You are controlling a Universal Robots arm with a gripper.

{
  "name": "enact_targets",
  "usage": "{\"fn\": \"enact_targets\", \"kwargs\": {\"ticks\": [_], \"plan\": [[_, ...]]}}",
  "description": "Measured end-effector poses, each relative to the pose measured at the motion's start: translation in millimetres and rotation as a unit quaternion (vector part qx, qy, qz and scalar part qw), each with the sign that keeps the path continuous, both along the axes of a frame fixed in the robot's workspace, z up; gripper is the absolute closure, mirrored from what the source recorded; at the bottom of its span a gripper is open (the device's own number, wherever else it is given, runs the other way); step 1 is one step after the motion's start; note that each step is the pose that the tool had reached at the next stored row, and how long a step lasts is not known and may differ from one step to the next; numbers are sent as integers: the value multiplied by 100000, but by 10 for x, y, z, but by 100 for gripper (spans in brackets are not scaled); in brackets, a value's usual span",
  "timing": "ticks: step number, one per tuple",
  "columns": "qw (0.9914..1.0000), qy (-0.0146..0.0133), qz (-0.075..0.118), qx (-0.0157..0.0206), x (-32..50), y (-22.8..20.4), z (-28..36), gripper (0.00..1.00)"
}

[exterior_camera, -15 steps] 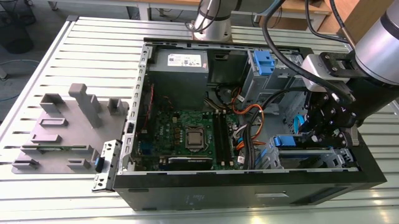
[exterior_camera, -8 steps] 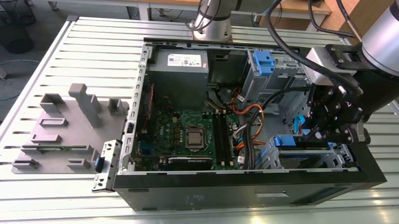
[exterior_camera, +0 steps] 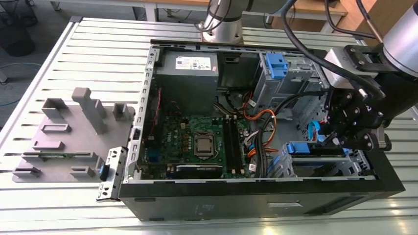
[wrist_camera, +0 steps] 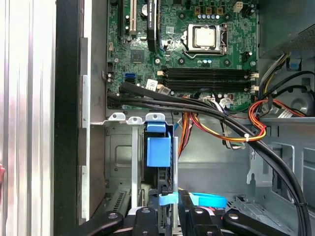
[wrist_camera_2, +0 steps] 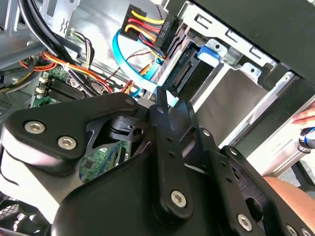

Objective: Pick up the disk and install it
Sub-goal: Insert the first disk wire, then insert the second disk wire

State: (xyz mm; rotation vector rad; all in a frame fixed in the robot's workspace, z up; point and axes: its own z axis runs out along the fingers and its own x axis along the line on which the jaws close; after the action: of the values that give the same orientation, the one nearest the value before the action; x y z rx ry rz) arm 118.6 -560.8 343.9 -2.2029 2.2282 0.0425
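Note:
The disk (exterior_camera: 316, 149) sits edge-on in the lower drive bay at the case's front corner, on the exterior view's right. Its blue side rail (wrist_camera: 158, 147) lies between the bay's metal guides, and its dark connector end (wrist_camera_2: 183, 66) faces into the case. My gripper (exterior_camera: 330, 141) reaches down into the case at the disk's near end. In both wrist views the black fingers (wrist_camera: 170, 209) stand close together, with the blue data cable between the tips (wrist_camera_2: 171, 104). The rest of the disk is hidden inside the bay.
The open computer case (exterior_camera: 261, 191) lies on a slatted metal table. Inside are a motherboard (exterior_camera: 202, 142), a grey power supply (exterior_camera: 188, 66), an upper cage with a blue latch (exterior_camera: 275, 66), black and orange cables (wrist_camera: 236, 128) and a blue data cable (wrist_camera_2: 120, 54). A grey fixture (exterior_camera: 72, 132) stands at the exterior view's left. A person's hand (wrist_camera_2: 305, 118) is beside the case.

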Motion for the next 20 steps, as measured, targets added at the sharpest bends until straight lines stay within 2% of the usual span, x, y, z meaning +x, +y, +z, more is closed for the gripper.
{"fn": "enact_targets", "kwargs": {"ticks": [8,16,18,20], "plan": [[100000,0,4,-3,111,1,-1,69],[100000,-1,0,19,114,0,24,69],[100000,-1,1,6,114,0,81,69],[100000,0,1,1,114,1,83,69]]}}
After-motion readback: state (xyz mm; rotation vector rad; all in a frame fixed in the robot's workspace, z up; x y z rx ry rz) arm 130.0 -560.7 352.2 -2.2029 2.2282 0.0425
